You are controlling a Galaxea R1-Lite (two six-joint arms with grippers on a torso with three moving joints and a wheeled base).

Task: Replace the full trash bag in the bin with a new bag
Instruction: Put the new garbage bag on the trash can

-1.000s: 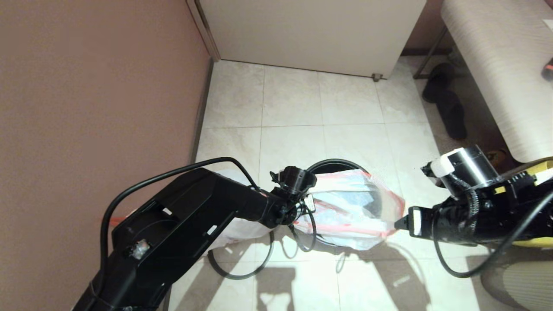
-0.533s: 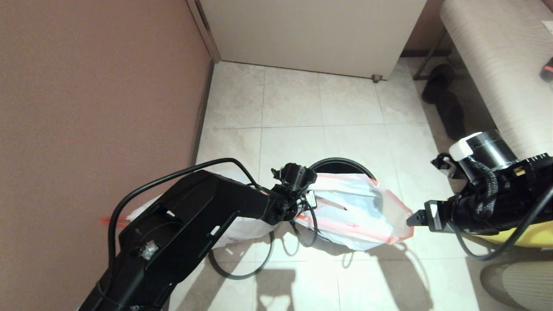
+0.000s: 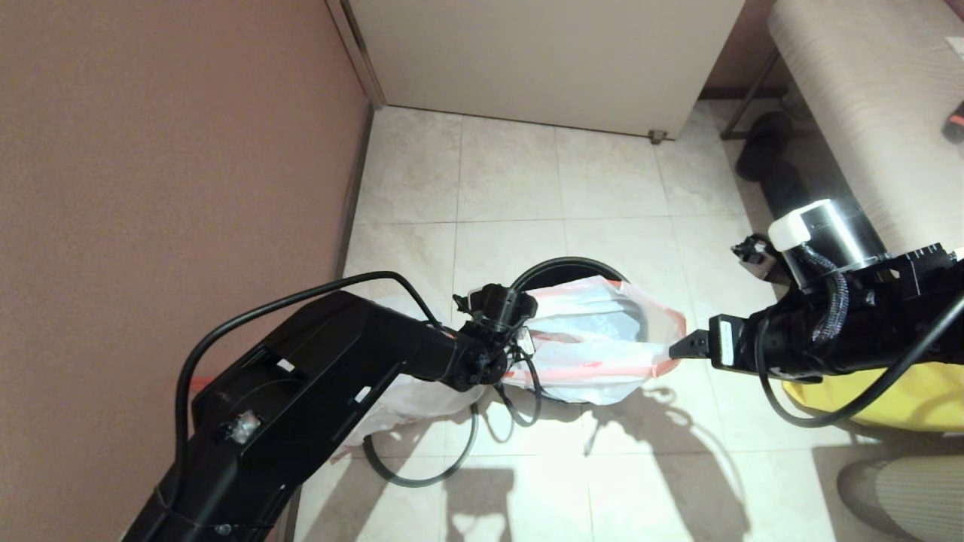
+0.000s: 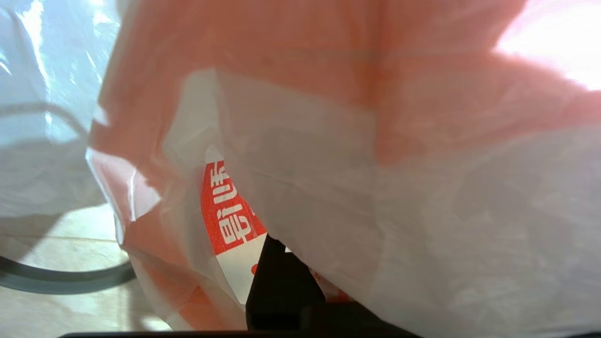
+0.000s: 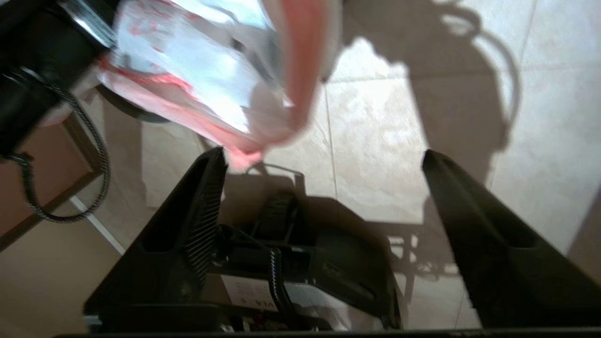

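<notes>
The new bag (image 3: 595,342), translucent white with red-orange hem and print, hangs spread over the black bin (image 3: 563,266), covering most of its mouth. My left gripper (image 3: 525,351) is shut on the bag's left edge; in the left wrist view the printed film (image 4: 328,155) drapes over one black finger (image 4: 281,281). My right gripper (image 3: 681,348) is open at the bag's right corner. In the right wrist view the bag's hem (image 5: 244,155) lies beside one fingertip, not between the fingers (image 5: 321,157). The full trash bag (image 3: 422,395) sits on the floor, mostly hidden behind my left arm.
The black hoop ring (image 3: 422,474) lies on the tiles beside the full bag. A brown wall (image 3: 151,188) stands close on the left. A white door (image 3: 542,53) is behind, with a bench (image 3: 866,113) and dark shoes (image 3: 783,188) on the right. A yellow fabric bag (image 3: 904,391) sits under my right arm.
The right gripper drew back to the right, then returned to the bag's right corner, higher than before. The left gripper and bag shifted slightly back and left over the bin.
</notes>
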